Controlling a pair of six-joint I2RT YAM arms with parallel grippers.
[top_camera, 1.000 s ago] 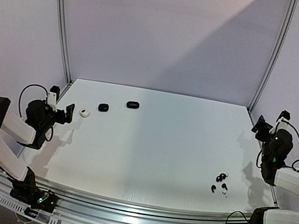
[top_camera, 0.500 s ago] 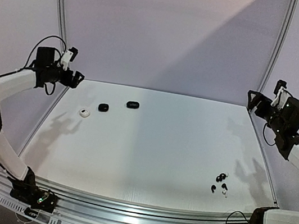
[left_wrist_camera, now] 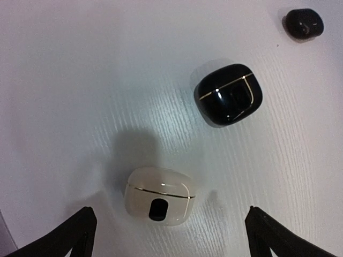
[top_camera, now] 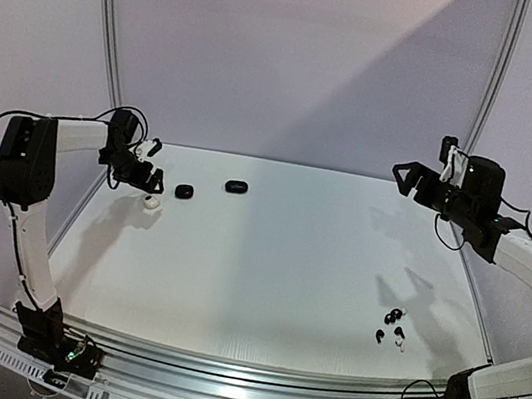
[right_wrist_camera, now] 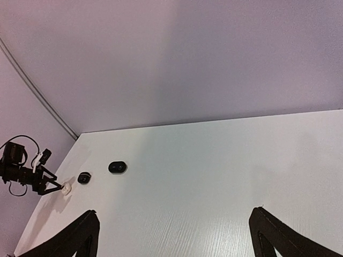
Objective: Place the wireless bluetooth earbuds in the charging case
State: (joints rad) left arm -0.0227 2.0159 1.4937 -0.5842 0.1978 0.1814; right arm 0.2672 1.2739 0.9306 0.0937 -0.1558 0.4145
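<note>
Quickly: left tool [top_camera: 158, 166] is wide open and holds nothing. It sits at the far left of the table [top_camera: 276, 262], pointed down over the whitish charging case [left_wrist_camera: 159, 195]. In the left wrist view the whitish case lies between the two finger tips with table showing on both sides, so no contact is visible. The case has a thin gold line across it and a dark oval mark on the near face.

A black case with a gold line [left_wrist_camera: 229, 93] lies just beyond it to the right. A second black case [left_wrist_camera: 303, 23] is farther off the same way, near the back edge. All three cases rest flat on the table, apart from each other.

Right tool [top_camera: 401, 177] is also spread open and empty. It is raised in the air above the far right of the table, fingers aimed toward the left side. Its wrist camera looks across the table to the cases and the left arm.

The wireless bluetooth earbuds [top_camera: 392, 326] are on the near right of the table in a small loose cluster, mostly black with a couple of whitish ones. They are well apart from all three cases and from both tools. None is in a case. They are too small to tell which way each one lies.
</note>
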